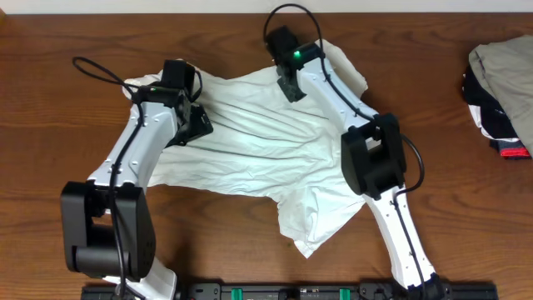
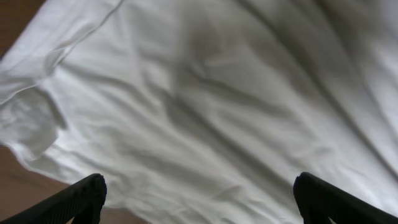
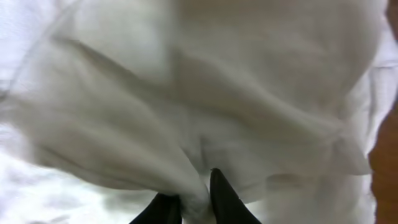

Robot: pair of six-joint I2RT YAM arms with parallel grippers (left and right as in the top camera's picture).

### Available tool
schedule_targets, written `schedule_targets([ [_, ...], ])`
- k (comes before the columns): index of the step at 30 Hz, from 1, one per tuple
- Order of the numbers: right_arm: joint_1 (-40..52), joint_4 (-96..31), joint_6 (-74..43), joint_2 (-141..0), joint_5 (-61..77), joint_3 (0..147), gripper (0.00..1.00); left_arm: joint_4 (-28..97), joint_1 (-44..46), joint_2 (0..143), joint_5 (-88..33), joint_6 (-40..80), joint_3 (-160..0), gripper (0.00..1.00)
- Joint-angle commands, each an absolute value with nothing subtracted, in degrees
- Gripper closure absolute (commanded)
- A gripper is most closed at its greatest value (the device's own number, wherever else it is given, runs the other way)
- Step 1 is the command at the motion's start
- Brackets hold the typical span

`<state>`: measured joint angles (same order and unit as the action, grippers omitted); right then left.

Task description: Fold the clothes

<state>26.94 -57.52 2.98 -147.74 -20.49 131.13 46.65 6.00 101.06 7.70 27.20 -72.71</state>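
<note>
Wooden table (image 1: 250, 33) carries the white T-shirt (image 1: 258, 158), spread crumpled at its centre. We find the right gripper (image 3: 194, 202) pinched on a raised fold near the far edge; the left gripper (image 2: 199, 186) hovers over the cloth, jaws wide apart. We advise confirming a firm bite before lifting, then drawing slowly.

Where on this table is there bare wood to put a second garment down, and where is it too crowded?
Bare table lies between the white T-shirt and the garment heap at the right edge, at the far left beyond the left arm, and in front, between both arm bases. The middle is crowded: shirt and both arms cover it.
</note>
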Motion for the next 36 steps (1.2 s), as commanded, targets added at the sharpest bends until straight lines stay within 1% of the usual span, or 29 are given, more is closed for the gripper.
schedule_targets([
  [1,24.67,-57.41,1.1,-148.64,-22.72,131.15,0.78,47.29,4.97,102.24,9.08,27.51,-72.05,0.02],
  [2,24.32,-57.43,1.1,-148.64,-22.7,131.17,0.67,47.11,4.75,102.41,9.08,27.53,-71.75,0.02],
  [3,23.94,-57.43,1.13,-148.62,-22.81,131.26,0.59,46.85,4.56,102.65,9.06,27.53,-71.24,0.02],
  [4,23.62,-57.47,1.08,-148.62,-23.51,131.39,0.58,46.39,4.47,102.89,9.06,27.53,-70.67,0.02],
  [9,22.06,-58.19,0.71,-148.62,-25.39,132.86,0.56,42.24,4.4,102.98,9.02,27.53,-66.17,0.02],
  [12,21.5,-60.84,-0.43,-148.62,-25.36,134.91,0.55,41.39,4.4,102.98,9.02,27.53,-64.45,0.02],
  [17,21.41,-68.53,-5.04,-148.62,-24.25,141.05,0.55,39.86,4.4,102.98,9.06,27.44,-62.37,0.02],
  [22,21.43,-78.89,-8.4,-148.62,-16.21,149.8,0.53,35.2,4.29,102.98,9.04,24.91,-59.94,0.02],
  [25,21.39,-86.83,-10.57,-148.62,-9.93,154.47,0.54,35.42,3.86,102.98,9.04,24.91,-59.4,0.02],
  [29,21.39,-96.27,-10.66,-148.62,-0.99,156.7,0.61,35.88,2.92,102.98,8.29,23.99,-59.37,0.02],
  [30,21.39,-97.45,-10.66,-148.62,-0.38,156.68,0.63,35.88,2.76,102.98,8.1,23.62,-59.37,0.02],
  [31,21.5,-97.34,-9.5,-148.62,1.63,156.18,0.71,35.92,2.55,102.98,8.12,23.62,-59.37,0.02],
  [34,22.13,-97.32,-7.03,-148.62,7.07,155.7,0.71,35.7,2.26,102.98,7.18,23.38,-59.4,0.02],
  [36,22.7,-97.34,-7.01,-148.62,7.84,155.65,0.72,35.4,2.26,102.87,6.61,22.5,-59.53,0.02],
])
